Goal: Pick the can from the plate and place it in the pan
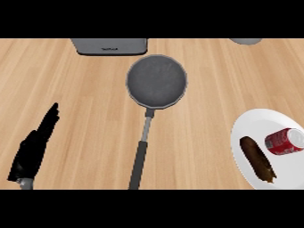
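Observation:
A red can (285, 141) stands upright on a white plate (259, 122) at the right edge of the head view. A grey round pan (157, 81) sits in the middle of the wooden counter, its long dark handle (139, 158) pointing toward me. My left hand (32, 149) shows at the lower left, edge-on with straight fingers pointing up, far from the can and holding nothing. My right hand does not show.
A brown, elongated piece of food (257, 159) lies on the plate just left of the can. A grey box-shaped appliance (109, 46) stands at the back behind the pan. A grey round object (246, 41) is cut off at the top right.

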Available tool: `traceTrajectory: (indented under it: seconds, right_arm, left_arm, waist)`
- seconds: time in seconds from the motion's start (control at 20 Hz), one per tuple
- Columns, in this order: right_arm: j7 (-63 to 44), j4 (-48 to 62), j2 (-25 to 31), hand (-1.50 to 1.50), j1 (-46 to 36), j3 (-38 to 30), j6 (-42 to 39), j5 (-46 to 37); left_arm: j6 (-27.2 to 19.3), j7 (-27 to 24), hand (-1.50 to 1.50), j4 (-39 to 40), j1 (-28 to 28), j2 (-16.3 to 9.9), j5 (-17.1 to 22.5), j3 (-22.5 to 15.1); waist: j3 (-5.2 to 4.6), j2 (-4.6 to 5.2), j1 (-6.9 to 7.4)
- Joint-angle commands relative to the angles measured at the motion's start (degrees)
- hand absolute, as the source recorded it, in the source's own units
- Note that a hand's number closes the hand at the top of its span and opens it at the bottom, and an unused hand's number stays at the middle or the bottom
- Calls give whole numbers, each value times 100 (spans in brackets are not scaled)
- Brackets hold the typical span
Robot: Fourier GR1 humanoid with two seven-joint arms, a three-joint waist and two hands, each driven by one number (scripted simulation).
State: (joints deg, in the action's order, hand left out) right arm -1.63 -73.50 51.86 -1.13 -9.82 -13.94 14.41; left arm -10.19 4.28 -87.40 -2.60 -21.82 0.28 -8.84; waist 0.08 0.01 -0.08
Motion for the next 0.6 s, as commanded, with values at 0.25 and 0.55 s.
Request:
traceTrajectory:
  seconds: [0.25, 0.55]
  right_arm:
    - [-111, 279, 984, -150, -810, 501, -1931, -281]
    - [-994, 244, 620, -150, -1823, 1105, -2312, -598]
  left_arm:
    - [103, 168, 0, -231, -59, 40, -164, -109]
    - [204, 165, 0, -154, 29, 118, -152, 19]
  waist:
    - [-10, 7, 107]
    - [-11, 20, 150]
